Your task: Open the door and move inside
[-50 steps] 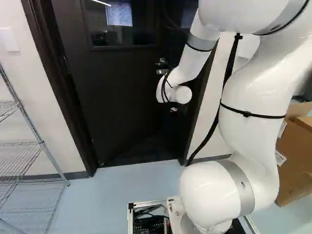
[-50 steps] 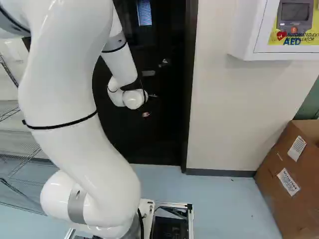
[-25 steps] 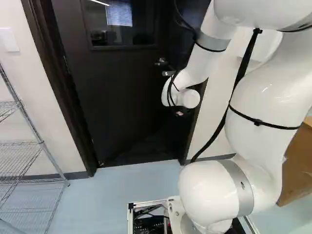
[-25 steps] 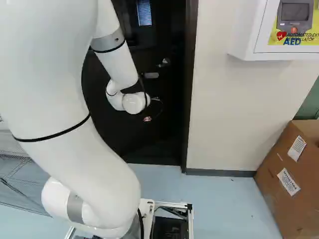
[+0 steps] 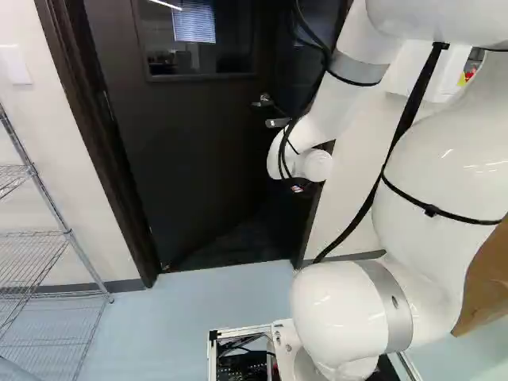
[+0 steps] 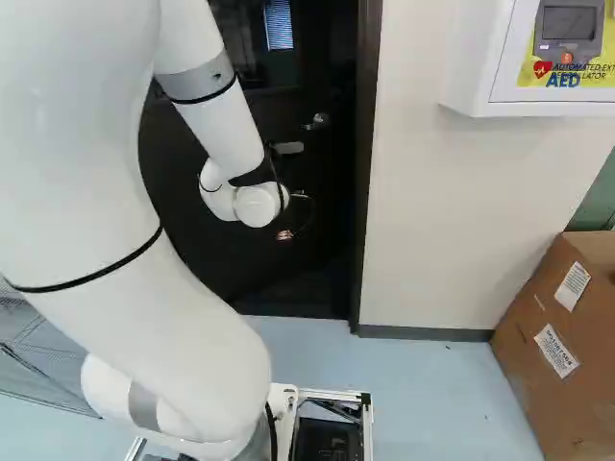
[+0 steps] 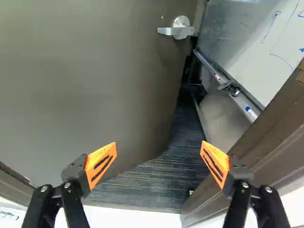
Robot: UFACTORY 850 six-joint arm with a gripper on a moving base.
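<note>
The jaws stand wide apart in the wrist view, nothing gripped, their orange pads (image 7: 98, 164) facing each other across a broad gap. The room's floor (image 5: 198, 305) is smooth and pale blue, meeting a cream wall (image 6: 432, 211). A wire rack (image 5: 68, 233) stands at the left of the left base view; at the right of the right base view a white cabinet (image 6: 469, 82) hangs on the wall, with a brown cardboard box (image 6: 577, 336) on the floor below. The door (image 7: 85, 71), dark and fitted with a window (image 5: 190, 44), is ajar, its leaf swung inward away from the arm (image 5: 341, 317). Through the opening show a dark ribbed floor (image 7: 152, 187) and a whiteboard (image 7: 266, 28) with markers on its tray (image 7: 242, 103). The leaf lies ahead of the jaws, with the silver door handle (image 7: 180, 29) well beyond the fingertips, apart from both and roughly in line with the gap. The brown door frame (image 7: 266, 149) runs just beside one finger; whether it touches, I cannot tell.
</note>
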